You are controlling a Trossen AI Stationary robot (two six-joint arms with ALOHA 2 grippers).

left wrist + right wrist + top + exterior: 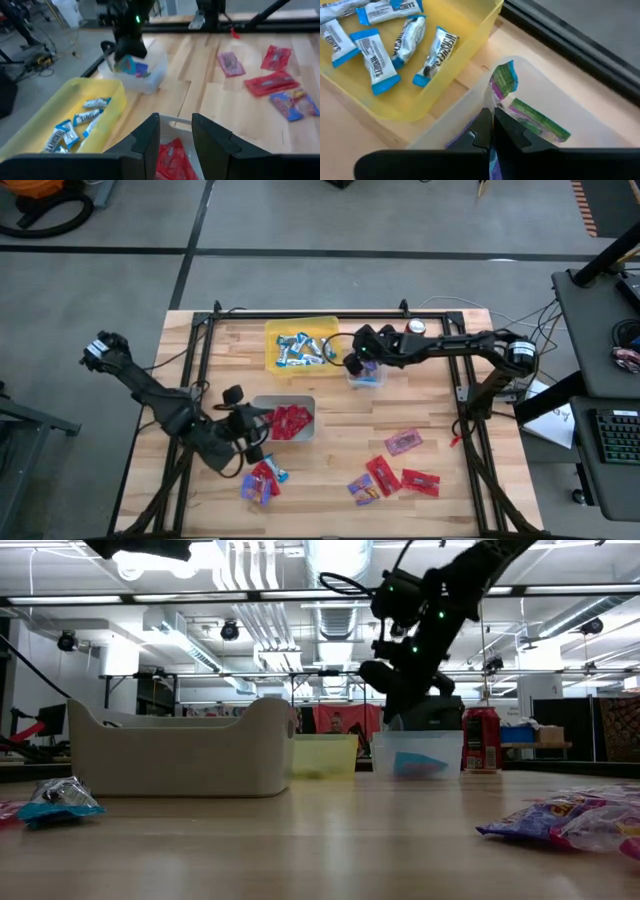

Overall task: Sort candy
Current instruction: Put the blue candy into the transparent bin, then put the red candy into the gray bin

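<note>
The candy (pixel 390 473) is split between three bins and the bare table (pixel 440 420). Blue-and-silver mini bars (pixel 300 348) fill the yellow bin (pixel 274 333) at the upper middle of the high view; red packets (pixel 290 421) lie in the grey bin (pixel 262 404) at the centre, and purple-and-green packets (pixel 532 116) sit in the clear bin (pixel 366 378) just right of the yellow one. Loose pieces lie lower in the frame — a small cluster (pixel 262 480) at lower left of centre, and red and pink packets at lower right.

The right tool (pixel 352 362) hangs over the clear bin, at the gap between it and the yellow bin. Its fingers (pixel 487 132) are pressed together in the right wrist view, with a strip of purple wrapper showing right at their tips; I cannot tell whether that piece is pinched or only lies behind them.

The left tool (pixel 262 425) hovers at the left side of the grey bin, its fingers (pixel 147 142) parted with nothing between them — red packets show below the gap.

In the low view a red soda can (pixel 481 740) stands behind the clear bin.
</note>
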